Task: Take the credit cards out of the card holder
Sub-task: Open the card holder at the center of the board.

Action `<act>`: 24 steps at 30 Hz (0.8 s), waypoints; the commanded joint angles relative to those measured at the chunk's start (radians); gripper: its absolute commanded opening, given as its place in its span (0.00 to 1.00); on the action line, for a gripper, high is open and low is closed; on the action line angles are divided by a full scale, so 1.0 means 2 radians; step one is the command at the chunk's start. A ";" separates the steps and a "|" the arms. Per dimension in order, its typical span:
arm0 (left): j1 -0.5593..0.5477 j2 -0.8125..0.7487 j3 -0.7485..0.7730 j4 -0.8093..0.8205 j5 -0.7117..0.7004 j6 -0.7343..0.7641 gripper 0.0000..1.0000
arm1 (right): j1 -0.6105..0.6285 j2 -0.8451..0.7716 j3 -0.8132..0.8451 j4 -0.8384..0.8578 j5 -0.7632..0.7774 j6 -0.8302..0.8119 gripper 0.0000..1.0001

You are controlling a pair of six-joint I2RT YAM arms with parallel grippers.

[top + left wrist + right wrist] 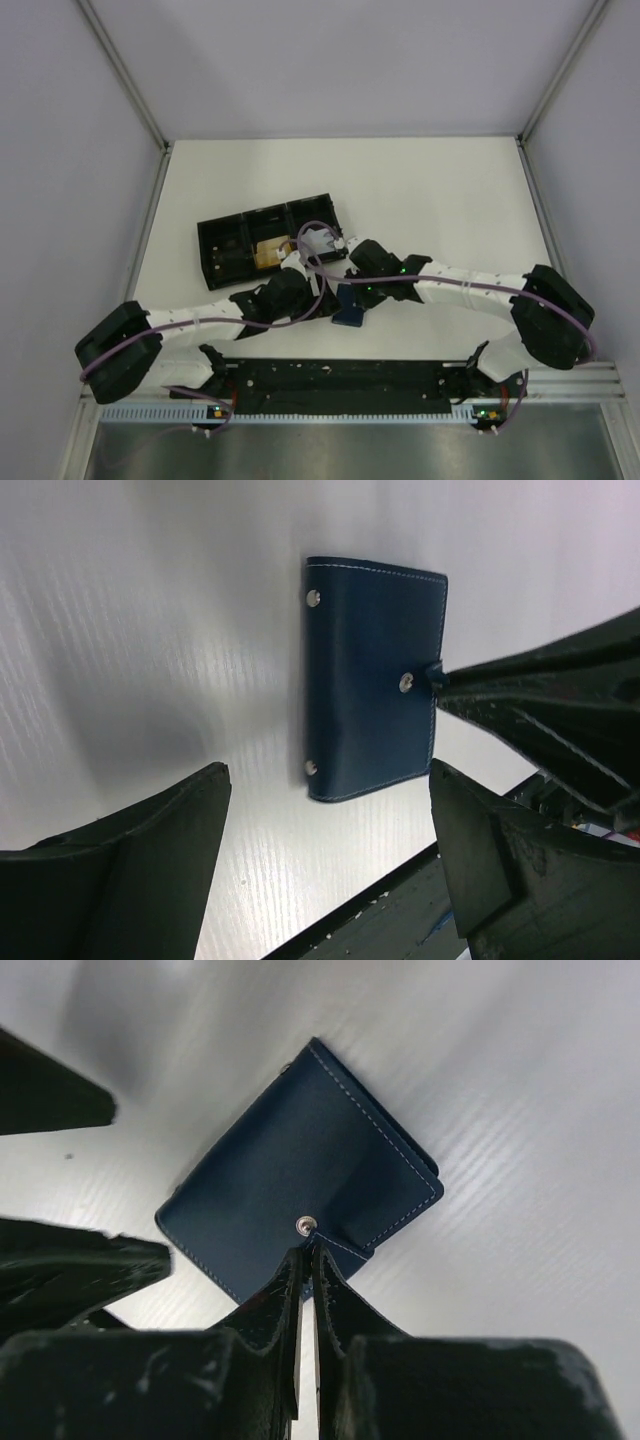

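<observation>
Near the middle of the table [430,200], seen from above, the card holder [348,308] lies closed between the two wrists. It sits just in front of the black tray [225,250], whose middle compartment shows what looks like an orange-tan card [268,252]. The left arm [200,325] reaches in low from the left and the right arm [470,290] from the right, nearly meeting over the holder, so the wrists could knock together if either swings inward. From the left wrist, the left gripper [330,780] hangs spread wide with nothing in it, its fingers framing the holder's near end without touching it. Unless it comes down to pin the body, a tug on the unsnapped tab [432,672] could drag or lift the whole holder. From the right wrist, the right gripper [308,1260] is pinched tight on that tab, right beside the snap stud [306,1225], with the wrist angled down at the table. The hold is only on a thin strip at the fingertips, so it could slip off, or the holder could pivot and slide away.
</observation>
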 commanded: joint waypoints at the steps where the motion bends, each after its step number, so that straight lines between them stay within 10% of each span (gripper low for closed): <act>1: -0.002 0.018 0.021 0.027 0.004 0.003 0.84 | -0.002 -0.039 -0.026 0.095 -0.081 0.003 0.00; 8: -0.004 0.041 0.020 0.024 -0.010 0.002 0.70 | -0.023 -0.088 -0.081 0.155 -0.037 0.055 0.00; 15: -0.006 0.087 0.031 0.016 -0.016 0.004 0.31 | -0.065 -0.154 -0.159 0.174 0.015 0.145 0.00; 24: -0.011 0.107 0.049 0.003 -0.019 0.007 0.23 | -0.094 -0.144 -0.201 0.124 0.078 0.229 0.07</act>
